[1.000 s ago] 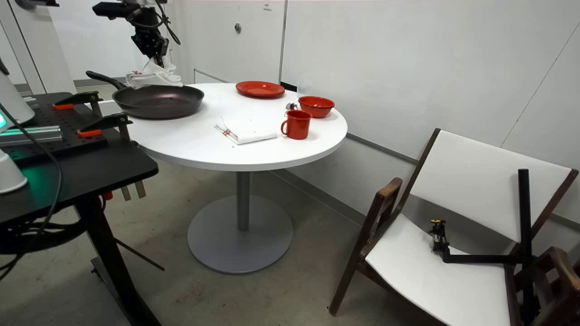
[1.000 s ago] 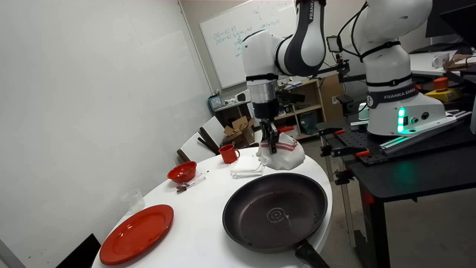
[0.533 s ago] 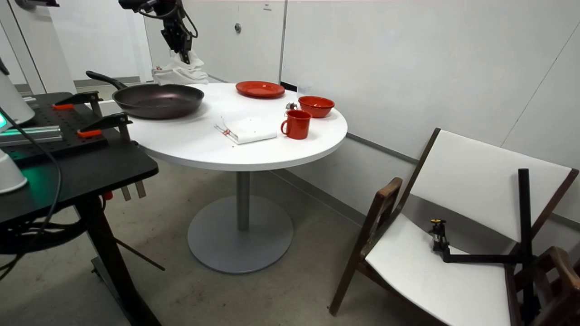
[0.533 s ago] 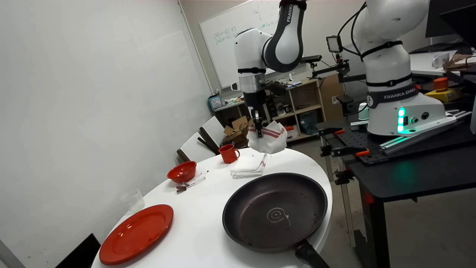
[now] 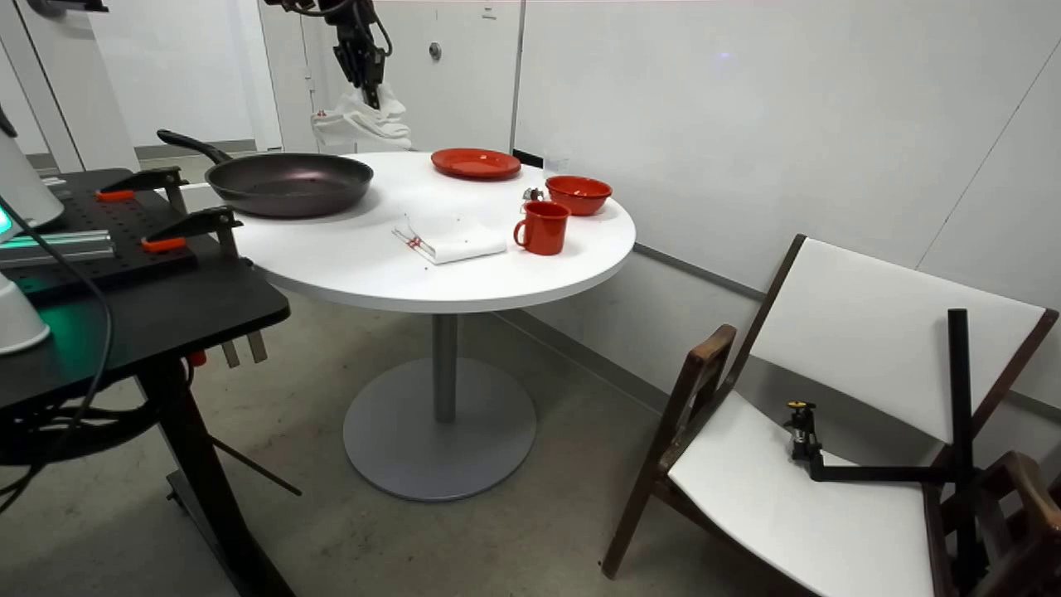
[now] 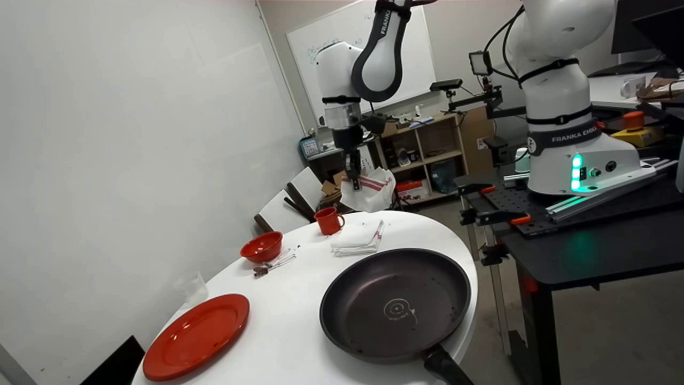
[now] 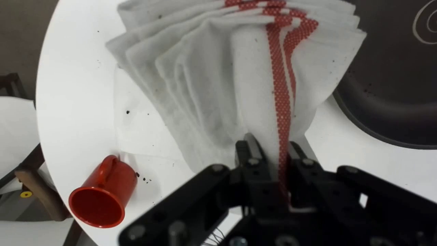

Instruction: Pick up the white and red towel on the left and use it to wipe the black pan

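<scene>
My gripper (image 5: pixel 373 103) is shut on a white towel with red stripes (image 5: pixel 365 128). It holds the bunched towel in the air, apart from the table. In an exterior view the gripper (image 6: pixel 356 186) and the hanging towel (image 6: pixel 377 197) are past the pan, towards the mug end. In the wrist view the towel (image 7: pixel 211 78) fans out from between the gripper's fingertips (image 7: pixel 252 145). The black pan (image 6: pixel 395 315) lies on the round white table, with dark crumbs in it. In the wrist view the pan (image 7: pixel 385 119) is at the right, partly covered by the towel.
A second, folded white towel (image 6: pixel 357 239) lies flat on the table (image 5: pixel 390 286), near a red mug (image 5: pixel 545 229). A red bowl (image 5: pixel 578 196), a whisk-like utensil (image 6: pixel 272 265), a clear cup (image 6: pixel 195 289) and a red plate (image 5: pixel 476 164) stand along the wall side.
My gripper has moved with the towel away from the pan towards the mug end and somewhat higher. The towel stays in the gripper. The pan and dishes have not moved.
</scene>
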### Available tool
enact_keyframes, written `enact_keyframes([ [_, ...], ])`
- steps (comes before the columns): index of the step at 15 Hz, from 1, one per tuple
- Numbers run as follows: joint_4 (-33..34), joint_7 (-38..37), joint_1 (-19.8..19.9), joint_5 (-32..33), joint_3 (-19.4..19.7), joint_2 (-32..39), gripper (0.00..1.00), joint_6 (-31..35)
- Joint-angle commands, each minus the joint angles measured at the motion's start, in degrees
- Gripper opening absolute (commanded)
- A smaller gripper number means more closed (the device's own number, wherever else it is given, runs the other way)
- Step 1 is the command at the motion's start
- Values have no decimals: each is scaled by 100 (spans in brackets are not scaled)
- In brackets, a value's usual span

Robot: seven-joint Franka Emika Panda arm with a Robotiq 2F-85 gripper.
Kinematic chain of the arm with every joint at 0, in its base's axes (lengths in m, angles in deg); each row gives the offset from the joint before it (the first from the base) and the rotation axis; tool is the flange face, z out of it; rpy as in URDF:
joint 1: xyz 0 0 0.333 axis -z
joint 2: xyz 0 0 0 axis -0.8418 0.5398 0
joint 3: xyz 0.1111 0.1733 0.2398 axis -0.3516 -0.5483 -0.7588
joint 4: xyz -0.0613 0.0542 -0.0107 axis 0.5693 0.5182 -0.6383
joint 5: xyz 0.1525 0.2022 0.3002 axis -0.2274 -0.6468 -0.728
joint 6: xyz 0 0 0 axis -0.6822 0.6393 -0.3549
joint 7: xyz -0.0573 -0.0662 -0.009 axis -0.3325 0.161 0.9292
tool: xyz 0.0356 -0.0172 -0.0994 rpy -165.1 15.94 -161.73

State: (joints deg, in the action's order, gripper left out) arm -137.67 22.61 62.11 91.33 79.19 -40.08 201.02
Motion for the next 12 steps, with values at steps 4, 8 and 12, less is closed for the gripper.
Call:
enact_keyframes([
  [4, 460, 35, -157, -242, 116, 456, 15, -103],
  [8, 544, 38, -192, -285, 117, 576, 5, -101],
  [12, 943, 494, -20, -1007, 98, 943, 5, -276],
])
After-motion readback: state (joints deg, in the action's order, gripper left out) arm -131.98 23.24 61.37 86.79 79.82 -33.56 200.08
